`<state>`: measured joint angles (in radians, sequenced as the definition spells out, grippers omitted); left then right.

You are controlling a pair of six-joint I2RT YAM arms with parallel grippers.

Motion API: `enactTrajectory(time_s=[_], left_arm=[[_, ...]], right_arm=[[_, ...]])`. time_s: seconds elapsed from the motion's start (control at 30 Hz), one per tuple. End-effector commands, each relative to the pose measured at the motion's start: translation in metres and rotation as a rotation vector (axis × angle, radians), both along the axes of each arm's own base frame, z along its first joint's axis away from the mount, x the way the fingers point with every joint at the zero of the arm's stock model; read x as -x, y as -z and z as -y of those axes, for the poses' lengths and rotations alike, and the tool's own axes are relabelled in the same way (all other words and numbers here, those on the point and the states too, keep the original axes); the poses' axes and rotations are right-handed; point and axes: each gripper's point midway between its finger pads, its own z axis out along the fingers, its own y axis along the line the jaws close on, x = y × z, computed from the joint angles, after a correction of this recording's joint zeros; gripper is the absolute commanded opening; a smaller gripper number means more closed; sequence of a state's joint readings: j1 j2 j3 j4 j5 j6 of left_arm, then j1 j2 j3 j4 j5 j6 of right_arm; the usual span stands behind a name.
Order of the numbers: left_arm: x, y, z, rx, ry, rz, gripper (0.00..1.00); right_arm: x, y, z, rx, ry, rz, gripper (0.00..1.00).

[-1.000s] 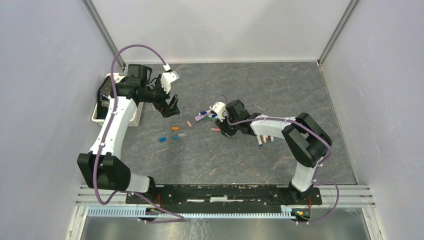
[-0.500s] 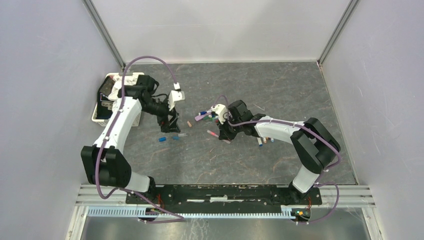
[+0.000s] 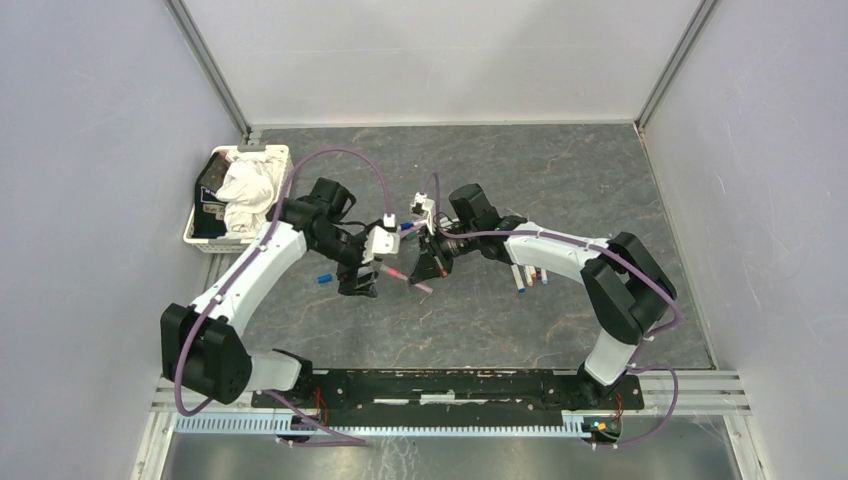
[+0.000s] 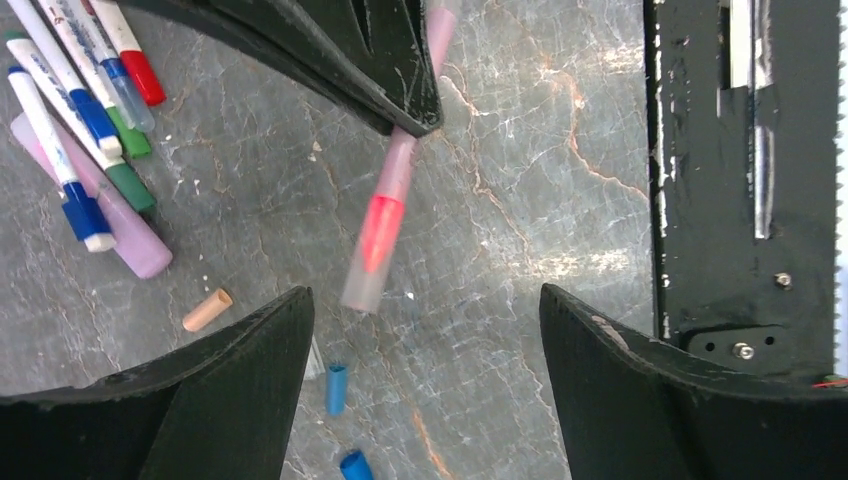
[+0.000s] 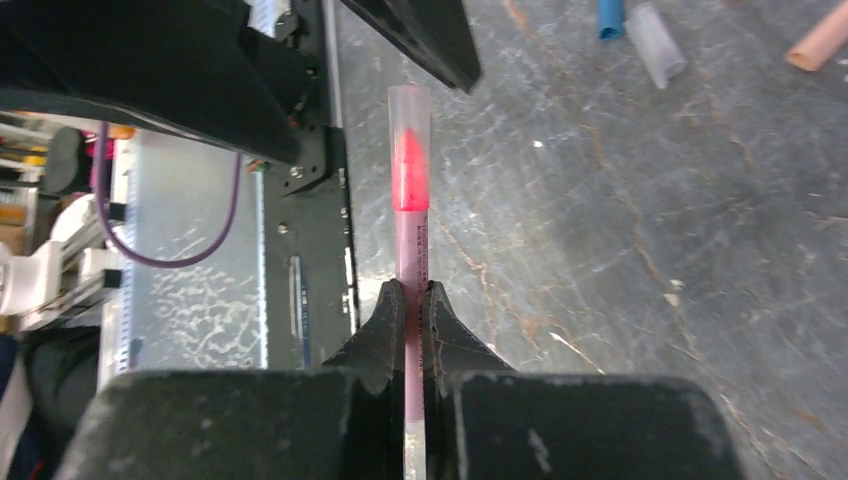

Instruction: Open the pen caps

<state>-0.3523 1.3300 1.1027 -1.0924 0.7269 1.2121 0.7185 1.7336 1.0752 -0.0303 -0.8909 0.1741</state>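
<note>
right hand pinches pink pen; its print illegible.

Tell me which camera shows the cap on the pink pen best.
Right wrist: the translucent cap is sharp on the pink pen clamped in the right gripper. Left wrist shows it blurred, by the open left gripper. Top external shows only a tiny pink sliver.
</note>
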Motion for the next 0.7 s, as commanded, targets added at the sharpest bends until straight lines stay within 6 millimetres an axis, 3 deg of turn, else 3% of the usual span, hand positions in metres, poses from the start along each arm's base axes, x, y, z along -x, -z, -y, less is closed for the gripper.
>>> enactTrajectory(time_s=[0.0, 0.2, 0.5, 0.67], left_arm=[[-0.015, 0.0, 0.009, -0.001, 0.015, 0.112, 0.87], [-0.011, 0.006, 0.018, -0.022, 0.057, 0.115, 0.77], [0.0, 0.016, 0.022, -0.052, 0.11, 0.125, 0.4], [0.0, 0.023, 0.012, -0.114, 0.122, 0.133, 0.39]], right_arm=[[0.012, -0.025, -0.013, -0.095, -0.103, -0.048, 0.0], [0.02, -0.021, -0.013, -0.092, -0.143, -0.086, 0.0], [0.021, -0.023, -0.016, -0.101, -0.165, -0.118, 0.0], [0.023, -0.024, -0.015, -0.104, -0.173, -0.125, 0.0]])
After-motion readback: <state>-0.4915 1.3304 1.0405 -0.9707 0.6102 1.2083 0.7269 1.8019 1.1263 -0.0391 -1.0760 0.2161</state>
